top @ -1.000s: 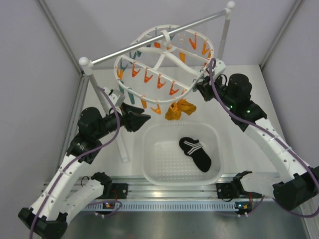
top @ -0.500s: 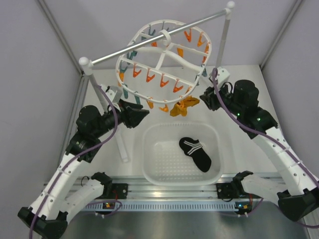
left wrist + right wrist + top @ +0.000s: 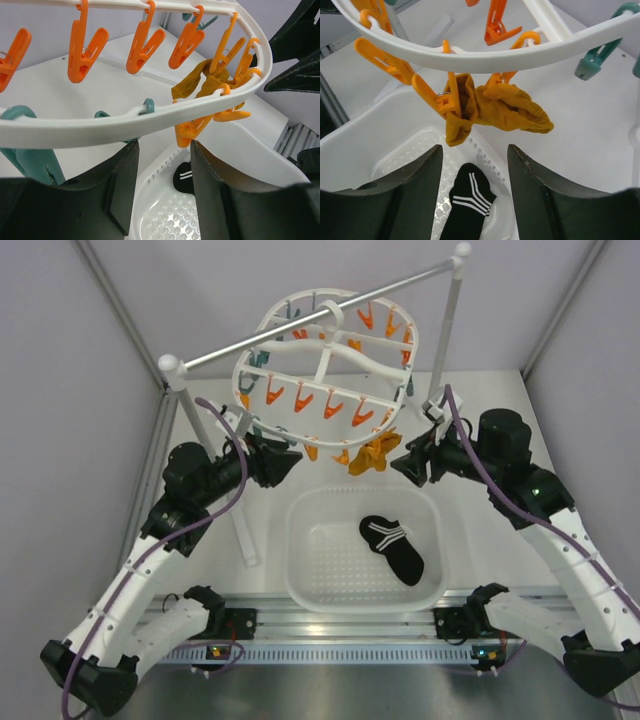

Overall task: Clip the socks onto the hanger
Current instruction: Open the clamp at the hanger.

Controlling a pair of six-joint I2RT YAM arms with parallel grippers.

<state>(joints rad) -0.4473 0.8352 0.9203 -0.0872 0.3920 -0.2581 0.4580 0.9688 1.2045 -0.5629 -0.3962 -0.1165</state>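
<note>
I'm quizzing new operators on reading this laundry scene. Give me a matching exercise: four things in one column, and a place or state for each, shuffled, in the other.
Column one
1. mustard socks
2. black striped sock
3. hanger
4. left pincer

Column two
A. lying in the white basket
B. hanging from the silver rod
C. open, gripping nothing
D. clipped up by orange clothespins

Pairs: 1-D, 2-A, 3-B, 4-C
</note>
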